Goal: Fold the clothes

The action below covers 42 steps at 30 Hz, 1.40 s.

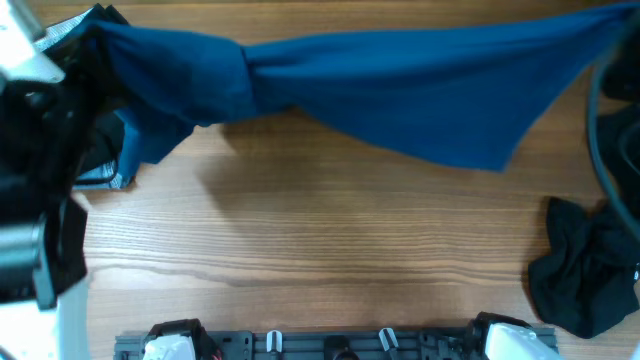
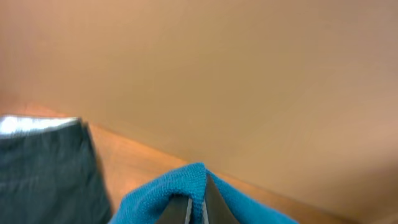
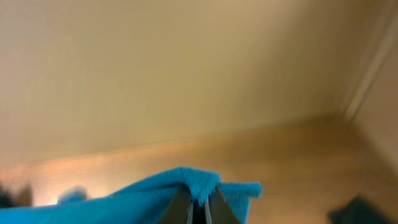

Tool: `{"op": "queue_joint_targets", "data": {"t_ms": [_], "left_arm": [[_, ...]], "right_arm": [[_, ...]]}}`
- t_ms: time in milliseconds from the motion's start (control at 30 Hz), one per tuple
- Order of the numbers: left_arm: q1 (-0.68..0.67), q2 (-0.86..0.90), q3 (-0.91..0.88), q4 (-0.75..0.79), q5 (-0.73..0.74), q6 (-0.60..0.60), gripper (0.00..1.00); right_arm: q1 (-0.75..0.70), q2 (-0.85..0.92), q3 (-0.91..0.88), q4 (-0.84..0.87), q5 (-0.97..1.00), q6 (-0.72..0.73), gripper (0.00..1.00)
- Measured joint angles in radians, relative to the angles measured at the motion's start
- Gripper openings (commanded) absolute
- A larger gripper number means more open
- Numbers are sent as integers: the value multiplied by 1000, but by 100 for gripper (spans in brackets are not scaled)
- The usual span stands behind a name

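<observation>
A blue cloth (image 1: 380,85) hangs stretched across the far side of the table, held up at both ends above the wood. My left gripper (image 2: 198,208) is shut on the blue cloth's left end (image 2: 186,186); in the overhead view that end is at the far left (image 1: 100,30). My right gripper (image 3: 199,208) is shut on the cloth's right end (image 3: 186,183), at the far right edge of the overhead view (image 1: 625,20). The cloth sags and bunches near its left third.
A crumpled black garment (image 1: 585,265) lies at the right front of the wooden table (image 1: 320,230). A folded dark garment (image 1: 100,165) lies at the left under the left arm; it also shows in the left wrist view (image 2: 43,168). A black cable (image 1: 597,130) runs along the right.
</observation>
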Motion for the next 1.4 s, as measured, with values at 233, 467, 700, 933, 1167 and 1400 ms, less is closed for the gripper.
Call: {"op": "queue_joint_targets", "data": {"t_ms": [233, 467, 700, 933, 1167, 1400], "left_arm": [[-2, -87, 8, 212, 7, 2, 4], [-3, 306, 13, 320, 101, -11, 4], [-9, 684, -16, 1102, 153, -285, 4], [35, 632, 270, 726, 263, -498, 4], [-34, 821, 264, -477, 357, -90, 4], [-118, 1014, -8, -796, 354, 167, 4]], "right_arm": [[0, -69, 11, 125, 196, 14, 4], [0, 276, 14, 130, 66, 14, 4], [2, 521, -15, 745, -49, 142, 4], [-99, 371, 21, 477, -63, 180, 4], [-108, 570, -136, -209, -7, 19, 4], [-108, 702, -544, -311, 71, 41, 4]]}}
